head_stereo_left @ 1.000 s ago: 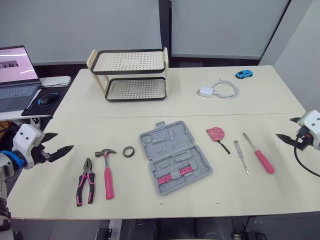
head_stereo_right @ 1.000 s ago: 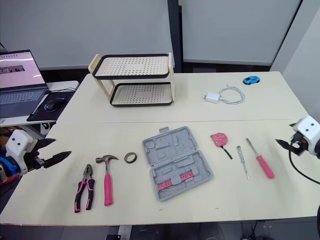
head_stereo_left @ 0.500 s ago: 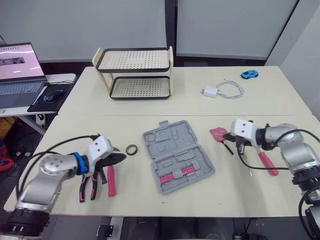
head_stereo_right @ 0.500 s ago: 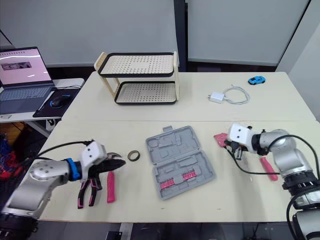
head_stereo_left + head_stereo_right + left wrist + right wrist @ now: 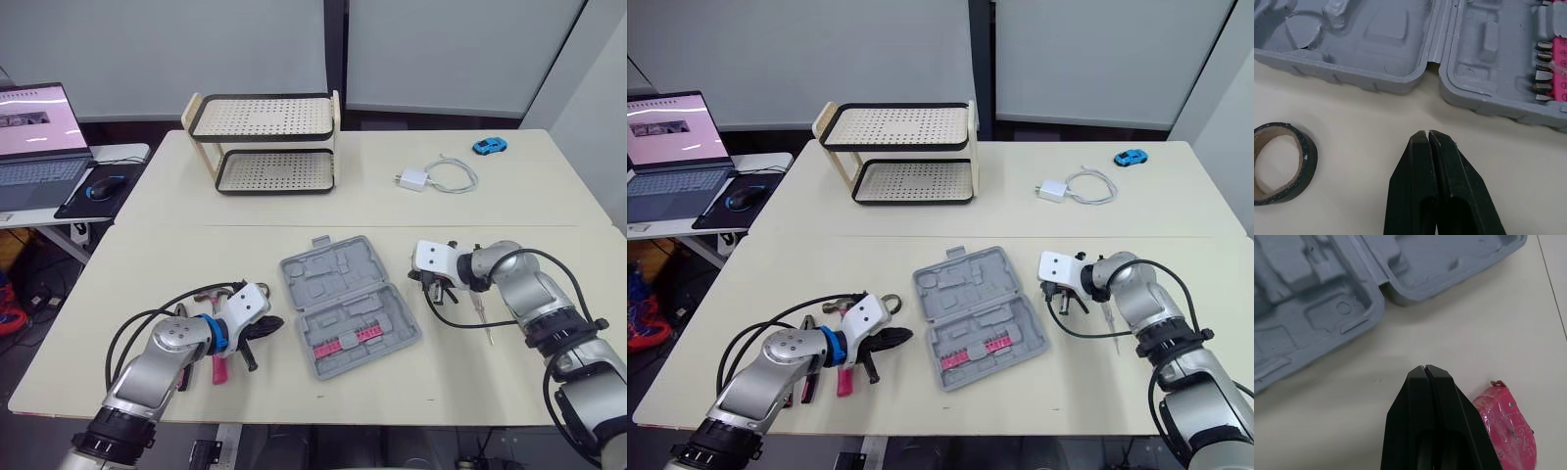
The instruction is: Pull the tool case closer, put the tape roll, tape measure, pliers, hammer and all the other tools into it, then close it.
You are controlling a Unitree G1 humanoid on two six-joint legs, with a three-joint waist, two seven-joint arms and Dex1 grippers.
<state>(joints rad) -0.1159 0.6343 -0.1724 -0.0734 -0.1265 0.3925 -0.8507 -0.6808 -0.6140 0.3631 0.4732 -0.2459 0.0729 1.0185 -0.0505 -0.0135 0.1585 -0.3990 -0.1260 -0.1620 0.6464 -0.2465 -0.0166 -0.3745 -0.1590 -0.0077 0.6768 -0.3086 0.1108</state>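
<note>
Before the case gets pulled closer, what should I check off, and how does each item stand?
1. Tool case lies open and flat: ok.
2. Left hand shut, empty, beside the case: ok.
3. Right hand shut, empty, at the opposite side: ok.
4. Either hand touching the case: not ok, table shows between.
5. Tape roll apart from the case: ok.
6. Tape measure free of the right hand: ok.

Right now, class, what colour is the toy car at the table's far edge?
Blue; the toy car shows best in the right eye view.
</note>
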